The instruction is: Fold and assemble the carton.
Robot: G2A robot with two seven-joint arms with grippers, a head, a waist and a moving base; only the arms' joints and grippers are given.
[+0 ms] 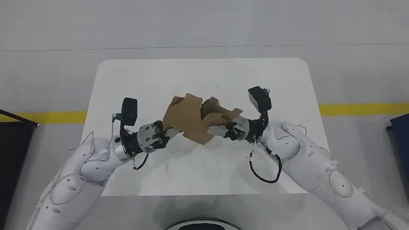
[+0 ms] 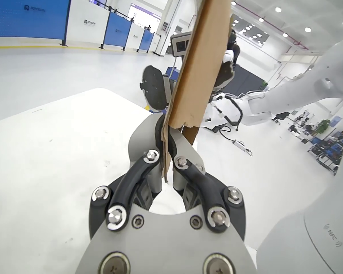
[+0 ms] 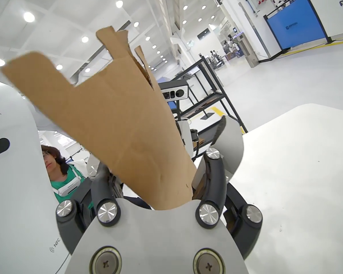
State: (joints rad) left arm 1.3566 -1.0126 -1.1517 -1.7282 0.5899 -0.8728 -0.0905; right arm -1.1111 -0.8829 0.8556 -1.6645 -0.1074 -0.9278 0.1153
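Brown cardboard, the carton (image 1: 192, 118), was between the two arms over the middle of the white table (image 1: 140, 83); it was partly folded, with notched flaps jutting toward the far side and a broad panel toward the left arm; whether any corner touched the tabletop we could not tell. The left gripper (image 1: 166, 131) was at the carton's left edge; in its wrist view its fingers (image 2: 144, 139) were pressed together on a thin cardboard edge, so it was clamped on the carton; the sheet rose from the jaws edge-on and tilted. The right gripper (image 1: 221, 130) was at the carton's right side; in its wrist view a wide panel with a cut-out notch ran down into it and covered much of it; whether it was clenched on the cardboard or merely around it we could not tell. The two grippers were near each other, with the carton between them; beyond the table a yellow line (image 1: 57, 116) crossed the grey floor on both sides; blue partitions (image 2: 28, 9) stood along the hall's edge; a black shelf rack (image 3: 214, 95) stood past the table.
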